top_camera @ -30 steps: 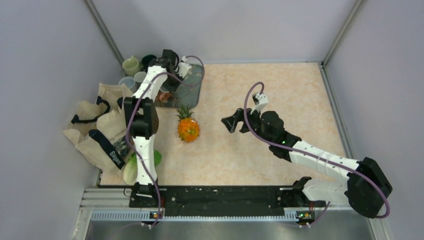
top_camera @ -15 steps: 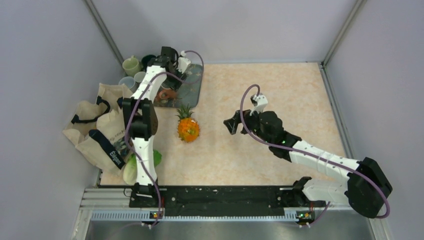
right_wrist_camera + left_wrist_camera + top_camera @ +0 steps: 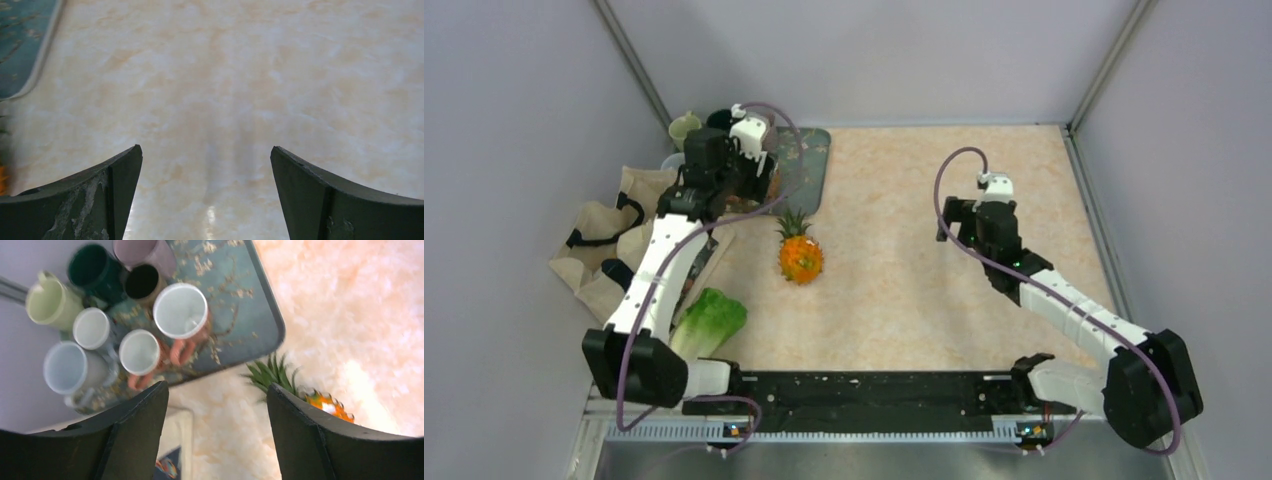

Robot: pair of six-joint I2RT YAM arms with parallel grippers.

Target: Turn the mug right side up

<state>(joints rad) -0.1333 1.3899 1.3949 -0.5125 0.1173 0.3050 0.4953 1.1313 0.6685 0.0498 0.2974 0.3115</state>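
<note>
On floral teal tray (image 3: 240, 285), glossy round mug (image 3: 181, 312) upright, spiky pineapple (image 3: 327, 405) nearby

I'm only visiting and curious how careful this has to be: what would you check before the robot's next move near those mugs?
1. The left hand is open and empty: ok.
2. The right hand is open, empty, over the table: ok.
3. The big orange mug stands mouth up on the tray: ok.
4. The mauve mug is mouth up: cannot tell, cropped.
5. The pineapple lies off the tray: ok.
</note>
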